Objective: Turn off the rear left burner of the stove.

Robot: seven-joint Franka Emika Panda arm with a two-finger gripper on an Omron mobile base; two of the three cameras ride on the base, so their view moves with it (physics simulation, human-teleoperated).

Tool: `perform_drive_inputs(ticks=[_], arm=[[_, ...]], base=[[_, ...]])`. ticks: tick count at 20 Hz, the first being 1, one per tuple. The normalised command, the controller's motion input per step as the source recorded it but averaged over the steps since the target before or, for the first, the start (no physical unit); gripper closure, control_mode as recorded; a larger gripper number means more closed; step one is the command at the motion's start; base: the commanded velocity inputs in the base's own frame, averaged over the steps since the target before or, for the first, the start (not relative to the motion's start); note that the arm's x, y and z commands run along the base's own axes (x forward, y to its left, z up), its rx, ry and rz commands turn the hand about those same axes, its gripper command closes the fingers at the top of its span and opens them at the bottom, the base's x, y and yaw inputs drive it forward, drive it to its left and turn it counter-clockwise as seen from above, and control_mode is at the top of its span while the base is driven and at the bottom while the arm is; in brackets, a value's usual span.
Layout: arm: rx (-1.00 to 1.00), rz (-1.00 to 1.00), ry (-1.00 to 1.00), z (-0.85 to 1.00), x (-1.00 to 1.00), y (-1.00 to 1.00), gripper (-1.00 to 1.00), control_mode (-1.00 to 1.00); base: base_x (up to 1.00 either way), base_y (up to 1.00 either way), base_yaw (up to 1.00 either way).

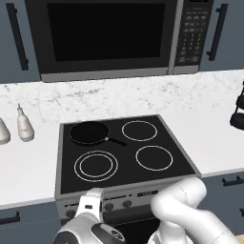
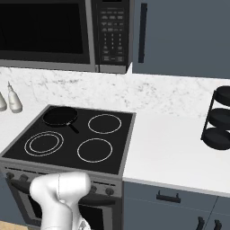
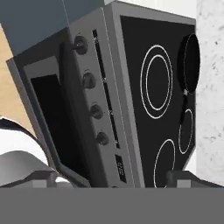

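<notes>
The rear left burner [image 1: 89, 133], at the back left of the stove [image 1: 125, 174], lies under a black frying pan [image 2: 59, 116]. We judge its knob [image 3: 80, 44] small, rigid and smooth, best pinched across its rim among 6 front knobs. The gripper [image 3: 109, 181] hangs before them, jaws wide, empty.

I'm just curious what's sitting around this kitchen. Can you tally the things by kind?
Stove: 1
Frying pan: 1
Microwave: 1
White bottles: 2
Black three-tier rack: 1
Total: 6
</notes>
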Motion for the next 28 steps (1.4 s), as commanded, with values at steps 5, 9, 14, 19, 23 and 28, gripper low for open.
perform_drive_inputs(ticks=[5,9,14,19,23,28], arm=[[0.02,0.05,-0.41,-0.51,0.10,0.07,-1.00,-1.00],[0.21,0.00,-0.38,-0.28,0.07,-0.21,-1.00,-1.00],[0.29,0.00,-0.22,-0.07,0.10,-0.24,-1.00,-1.00],[0.24,0.02,-0.13,-0.03,0.28,-0.07,-1.00,-1.00],[0.11,0.11,-0.03,-0.12,0.23,0.00,-1.00,-1.00],[0.03,0.00,0.01,-0.06,0.00,0.00,-1.00,-1.00]], base=[[0.00,0.00,0.00],[0.00,0.00,0.00],[0.00,0.00,0.00],[0.00,0.00,0.00],[0.00,0.00,0.00],[0.00,0.00,0.00]])
